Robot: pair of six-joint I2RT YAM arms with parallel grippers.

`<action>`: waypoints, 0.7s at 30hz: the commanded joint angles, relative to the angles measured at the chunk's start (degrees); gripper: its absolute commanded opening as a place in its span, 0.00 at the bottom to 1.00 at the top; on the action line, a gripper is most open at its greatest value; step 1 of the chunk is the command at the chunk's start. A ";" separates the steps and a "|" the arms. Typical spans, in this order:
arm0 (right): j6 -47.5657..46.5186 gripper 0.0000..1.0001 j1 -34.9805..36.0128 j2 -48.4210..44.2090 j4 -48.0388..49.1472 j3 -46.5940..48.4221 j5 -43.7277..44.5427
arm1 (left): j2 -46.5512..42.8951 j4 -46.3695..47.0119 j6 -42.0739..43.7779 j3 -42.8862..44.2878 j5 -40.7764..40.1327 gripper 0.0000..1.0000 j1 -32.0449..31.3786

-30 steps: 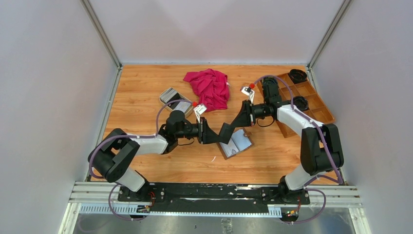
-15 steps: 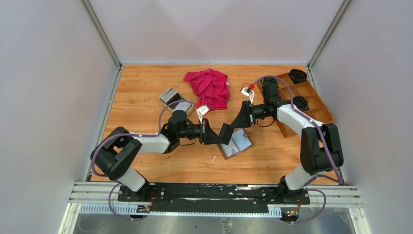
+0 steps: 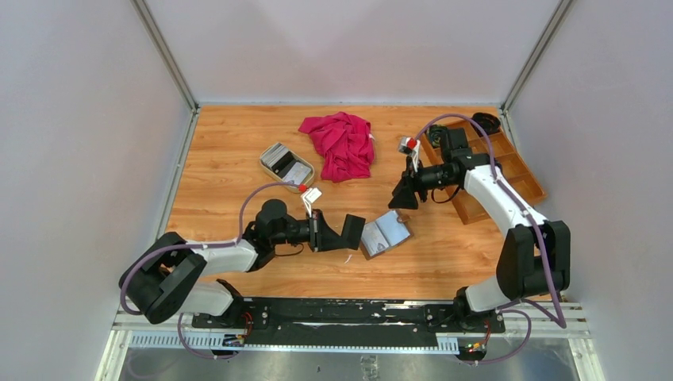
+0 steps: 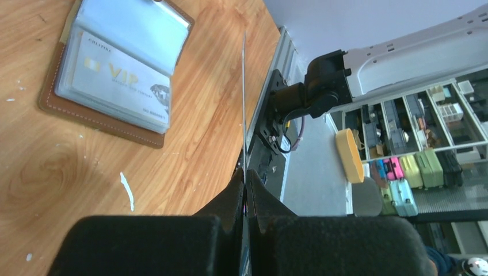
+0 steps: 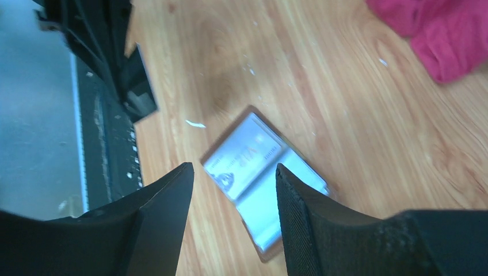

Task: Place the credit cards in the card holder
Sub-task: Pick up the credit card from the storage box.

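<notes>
The brown card holder lies open on the table, with a pale "VIP" card under its clear sleeve. My left gripper is just left of it, shut on a dark credit card. In the left wrist view that card shows edge-on as a thin line rising from my left gripper. My right gripper hangs open and empty above the holder's far side. In the right wrist view the holder lies below the open right gripper. More credit cards sit in the beige dish.
A beige oval dish stands at the back left, a crumpled red cloth behind the middle. A wooden compartment tray with dark round items runs along the right edge, under the right arm.
Both grippers met over one card left of the holder. The left one shut on it and drew back with it towards the near left; the right one opened, let go and moved slightly away.
</notes>
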 commanded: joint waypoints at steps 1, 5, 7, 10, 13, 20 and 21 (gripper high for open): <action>-5.82 0.58 -1.32 -0.42 -2.98 -1.69 11.18 | -2.24 0.42 -3.04 -2.58 -2.25 0.00 -0.52; -6.98 0.58 -1.24 1.82 -2.84 -2.90 17.79 | -2.42 0.42 -3.88 -4.12 -3.63 0.00 -0.60; -6.53 0.58 -1.27 3.64 -2.92 -2.83 19.01 | -1.92 0.43 -4.06 -4.47 -4.18 0.00 -0.76; -5.00 0.58 -1.22 6.26 -3.12 -2.19 19.76 | -0.76 0.42 -4.07 -4.19 -4.71 0.00 -1.25; -3.30 0.58 -1.27 9.15 -3.23 -1.34 22.57 | 0.22 0.42 -4.14 -3.76 -5.85 0.00 -2.00; -1.67 0.58 -1.27 13.78 -4.44 0.15 26.06 | 3.26 0.73 -4.91 -1.71 -7.74 0.00 -3.39; -1.63 0.57 -1.27 14.34 -4.69 0.29 25.99 | 3.73 1.02 -5.13 -1.45 -7.87 0.00 -3.49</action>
